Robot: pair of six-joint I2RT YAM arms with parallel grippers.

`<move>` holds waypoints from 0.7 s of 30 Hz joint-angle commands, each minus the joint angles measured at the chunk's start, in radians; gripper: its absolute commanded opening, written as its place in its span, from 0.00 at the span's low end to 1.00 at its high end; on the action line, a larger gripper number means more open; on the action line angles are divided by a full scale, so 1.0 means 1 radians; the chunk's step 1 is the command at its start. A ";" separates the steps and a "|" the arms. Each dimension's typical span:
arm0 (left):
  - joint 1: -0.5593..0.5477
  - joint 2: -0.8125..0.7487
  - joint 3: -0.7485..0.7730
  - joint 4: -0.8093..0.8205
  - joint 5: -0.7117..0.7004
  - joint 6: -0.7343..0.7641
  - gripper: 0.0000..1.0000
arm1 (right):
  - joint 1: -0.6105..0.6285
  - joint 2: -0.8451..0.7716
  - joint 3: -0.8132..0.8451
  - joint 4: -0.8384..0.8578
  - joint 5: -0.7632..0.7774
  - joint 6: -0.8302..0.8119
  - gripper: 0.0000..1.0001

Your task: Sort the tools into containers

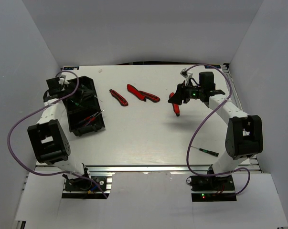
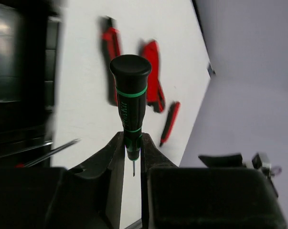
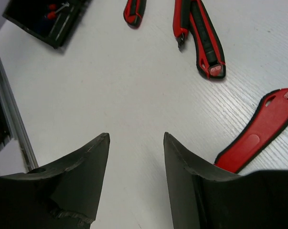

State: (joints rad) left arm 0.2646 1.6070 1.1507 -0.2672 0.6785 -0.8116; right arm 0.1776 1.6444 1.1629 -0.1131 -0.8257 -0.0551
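Note:
My left gripper (image 2: 132, 143) is shut on a black screwdriver with green rings (image 2: 130, 95), handle end up; in the top view it (image 1: 67, 90) hovers by two black bins, far (image 1: 90, 82) and near (image 1: 100, 125). The near bin holds thin screwdrivers (image 1: 92, 118). My right gripper (image 3: 136, 138) is open and empty well above the table, next to a red knife (image 3: 258, 138). In the top view it (image 1: 178, 97) is above that knife (image 1: 176, 109). Red-and-black knives (image 1: 118, 97) and cutters (image 1: 143, 93) lie mid-table. Another black-green screwdriver (image 1: 205, 150) lies front right.
The bin (image 3: 43, 19) shows far off at the top left of the right wrist view. White walls enclose the table on three sides. A metal rail (image 1: 148, 168) runs along the near edge. Purple cables loop beside both arms.

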 commanded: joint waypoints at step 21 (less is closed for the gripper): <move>0.105 0.211 0.190 -0.224 -0.255 -0.028 0.52 | -0.012 -0.083 0.006 -0.148 0.129 -0.235 0.58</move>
State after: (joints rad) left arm 0.3649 1.8275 1.2938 -0.4866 0.4438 -0.8364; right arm 0.1703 1.5982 1.1633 -0.2409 -0.7109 -0.2386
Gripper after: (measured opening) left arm 0.496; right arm 0.582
